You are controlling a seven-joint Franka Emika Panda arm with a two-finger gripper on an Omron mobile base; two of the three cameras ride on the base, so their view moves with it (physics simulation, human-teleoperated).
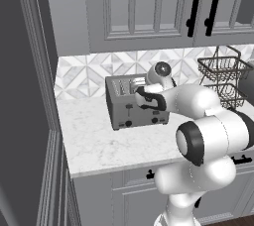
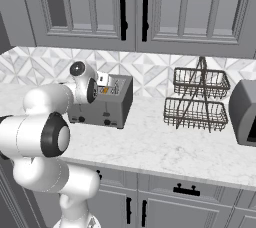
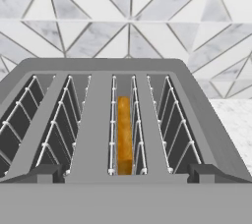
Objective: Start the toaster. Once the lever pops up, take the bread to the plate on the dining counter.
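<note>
The two dark fingertips (image 3: 44,173) stand at the near edge of the toaster (image 3: 123,120), one at each side, so the jaws gape wide and hold nothing. The bread (image 3: 124,134) sits on edge deep in the third slot from the left. The toaster stands on the white marble table (image 1: 104,143), against the tiled wall (image 3: 133,16); a wire basket rack (image 2: 197,99) stands well to its right.
</note>
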